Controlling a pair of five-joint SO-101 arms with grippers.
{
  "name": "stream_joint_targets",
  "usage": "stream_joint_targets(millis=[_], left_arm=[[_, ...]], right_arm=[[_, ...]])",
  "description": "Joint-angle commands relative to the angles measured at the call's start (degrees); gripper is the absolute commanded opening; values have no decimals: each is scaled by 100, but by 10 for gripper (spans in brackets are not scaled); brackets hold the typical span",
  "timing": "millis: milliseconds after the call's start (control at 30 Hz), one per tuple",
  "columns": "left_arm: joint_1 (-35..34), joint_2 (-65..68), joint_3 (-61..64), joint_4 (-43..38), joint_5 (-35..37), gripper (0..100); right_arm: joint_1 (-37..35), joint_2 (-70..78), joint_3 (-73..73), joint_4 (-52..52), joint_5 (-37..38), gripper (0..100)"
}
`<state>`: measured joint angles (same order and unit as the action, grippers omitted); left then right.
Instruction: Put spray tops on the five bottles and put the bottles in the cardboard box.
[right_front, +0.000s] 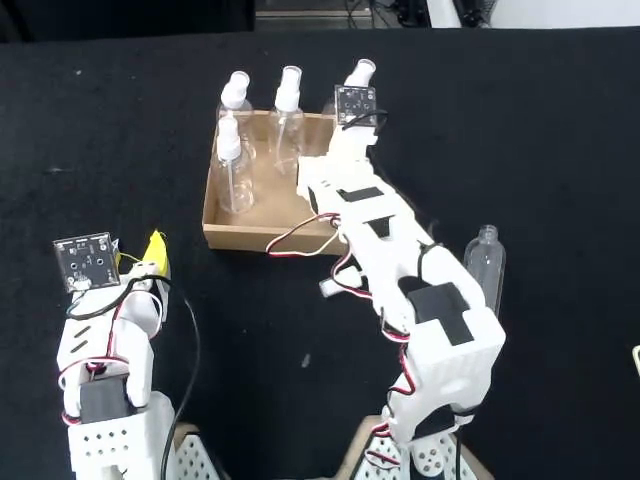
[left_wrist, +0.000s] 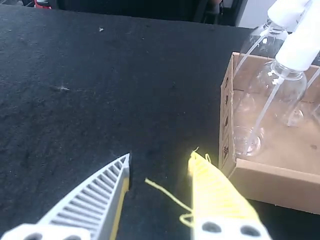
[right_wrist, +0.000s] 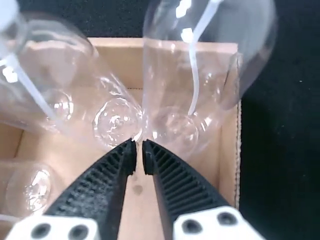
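Desk (right_front: 120, 120), black, carries the cardboard box (right_front: 262, 238), where four bottles with spray tops (right_front: 231, 170) stand: three along the far wall and one nearer the front left. The fifth bottle (right_front: 485, 262), with no top, lies on the desk well right of the box, beside my right arm. My right hand (right_wrist: 139, 150) is clenched on nothing over the box floor, its tips just short of the base of the tilted far-right bottle (right_wrist: 200, 75). My left hand (left_wrist: 160, 160) hangs released above the desk, near the box's front left corner.
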<state>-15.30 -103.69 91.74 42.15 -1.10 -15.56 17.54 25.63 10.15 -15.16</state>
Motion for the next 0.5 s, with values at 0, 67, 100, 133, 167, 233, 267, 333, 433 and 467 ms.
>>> stream_joint_targets(millis=[0,67,100,133,167,233,267,333,433,467], left_arm=[[-48,-88,-92,-123,-53,173],[-48,-88,-101,-123,-53,173],[-57,-88,-101,-123,-53,173],[-57,-88,-101,-123,-53,173],[-57,-88,-101,-123,-53,173],[-57,-88,-101,-114,-53,173],[-57,-88,-110,-114,-53,173],[-57,-88,-110,-114,-53,173],[-57,-88,-101,-123,-53,173],[-57,-88,-101,-123,-53,173]], right_arm=[[105,-48,-295,-114,0,11],[105,-48,-295,-114,0,11],[105,-40,-295,-105,0,11],[105,-22,-295,-105,0,11],[105,22,-295,-105,0,11],[97,163,-338,-105,0,11],[97,189,-338,-105,-18,11],[105,163,-347,-114,-18,11],[97,92,-312,-123,-9,11],[97,92,-312,-123,-9,11]])
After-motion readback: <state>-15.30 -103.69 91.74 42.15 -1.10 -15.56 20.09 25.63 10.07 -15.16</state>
